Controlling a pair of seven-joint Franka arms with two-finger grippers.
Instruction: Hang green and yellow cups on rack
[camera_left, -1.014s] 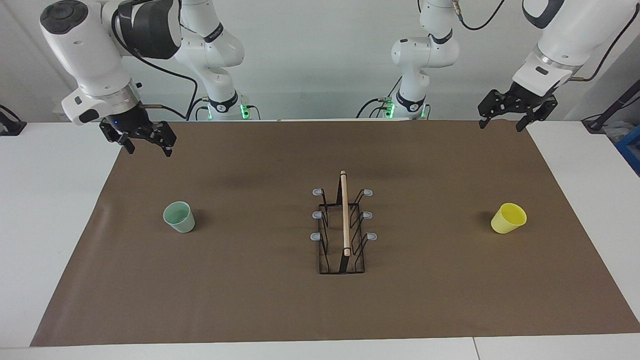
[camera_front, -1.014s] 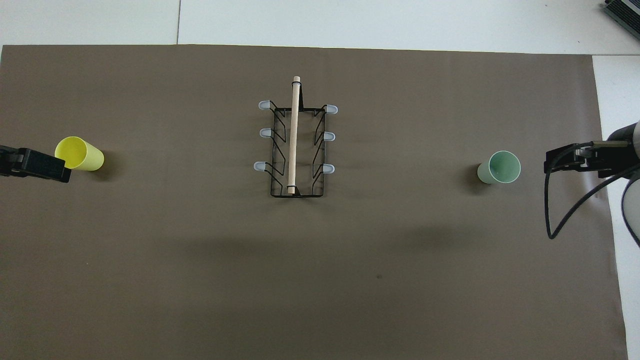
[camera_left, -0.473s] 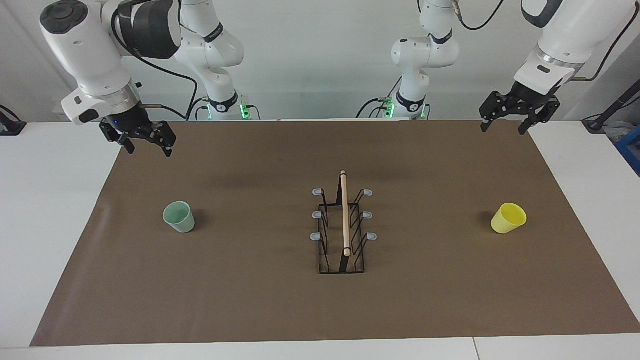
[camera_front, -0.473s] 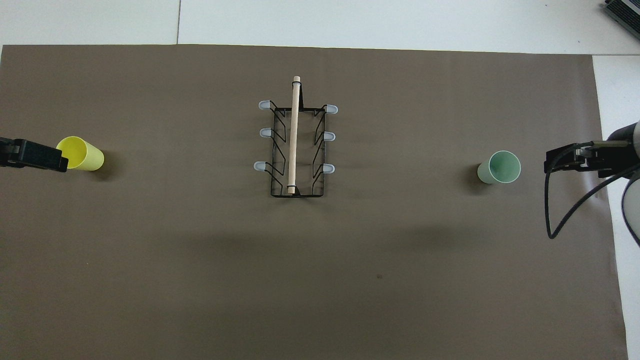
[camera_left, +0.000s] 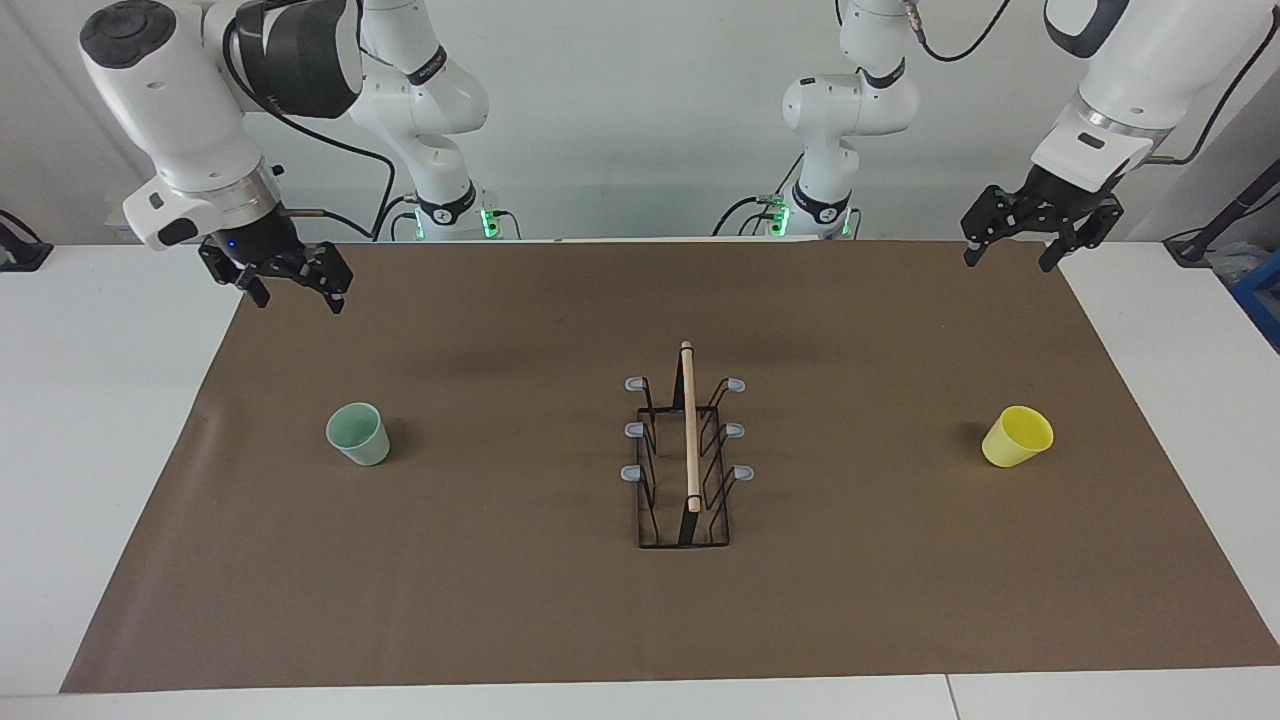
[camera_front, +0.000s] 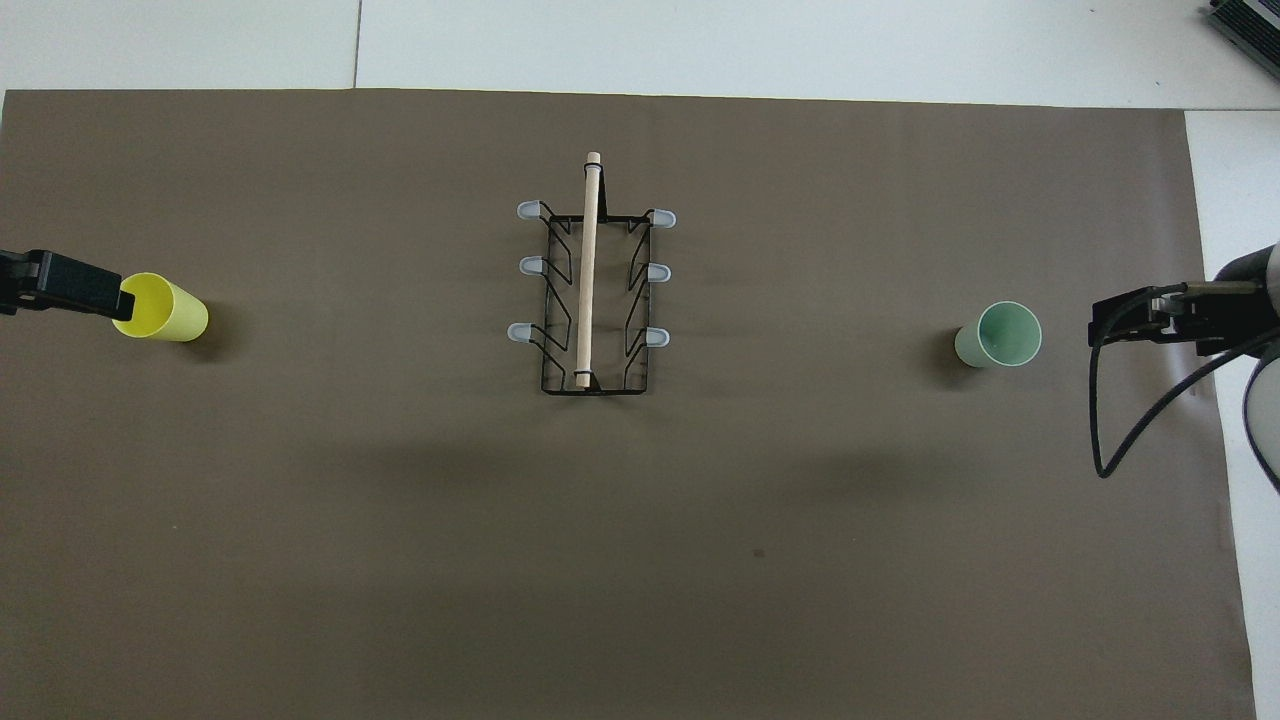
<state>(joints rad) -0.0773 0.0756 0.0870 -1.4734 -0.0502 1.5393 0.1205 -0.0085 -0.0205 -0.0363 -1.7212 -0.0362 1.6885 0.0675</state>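
The black wire rack (camera_left: 688, 450) with its wooden rod stands mid-mat, all pegs bare; it also shows in the overhead view (camera_front: 590, 290). The mint green cup (camera_left: 358, 434) stands mouth up toward the right arm's end (camera_front: 1000, 335). The yellow cup (camera_left: 1018, 437) stands mouth up toward the left arm's end (camera_front: 165, 308). My left gripper (camera_left: 1006, 264) is open and empty, high in the air and well apart from the yellow cup; one finger (camera_front: 85, 290) overlaps its rim from above. My right gripper (camera_left: 300, 303) is open and empty, raised and apart from the green cup.
A brown mat (camera_left: 500, 600) covers most of the white table (camera_left: 100, 450). A black cable (camera_front: 1110, 420) loops down from the right wrist. Nothing else stands on the mat.
My left gripper has shifted a little, so that in the overhead view its finger now lies level with the yellow cup's rim. The right arm, cups and rack have not moved.
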